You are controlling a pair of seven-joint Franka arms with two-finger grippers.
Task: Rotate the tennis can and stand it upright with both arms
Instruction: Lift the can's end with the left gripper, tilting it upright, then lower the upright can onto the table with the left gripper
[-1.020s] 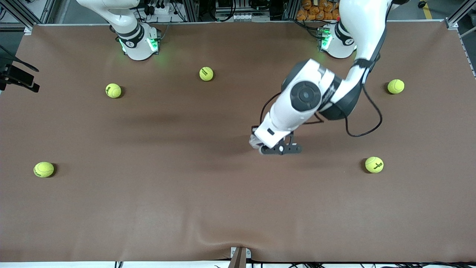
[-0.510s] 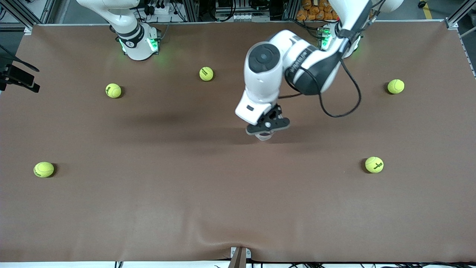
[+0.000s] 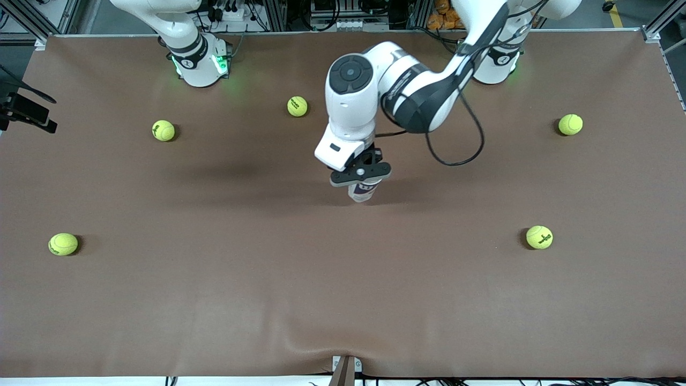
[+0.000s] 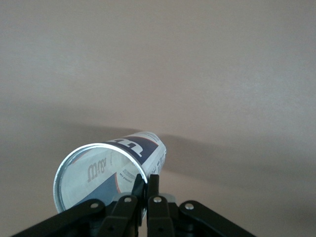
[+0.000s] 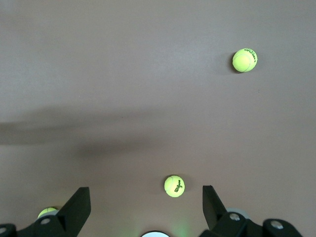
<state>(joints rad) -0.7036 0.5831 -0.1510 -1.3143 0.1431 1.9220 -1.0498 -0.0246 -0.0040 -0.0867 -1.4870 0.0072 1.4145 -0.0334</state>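
The left arm (image 3: 407, 91) reaches out from its base at its own end of the table's robot edge, elbow folded, forearm angled down toward the middle of the table. Its wrist points down, and the left gripper (image 3: 360, 174) hangs over the table's centre with its fingers (image 4: 153, 185) pinched tight onto the silver rim of the tennis can (image 4: 106, 175), which hangs tilted beneath it. The right arm (image 3: 179, 32) waits drawn up by its base; the right gripper (image 5: 146, 207) sits high above the table, its fingers (image 5: 79, 205) spread wide.
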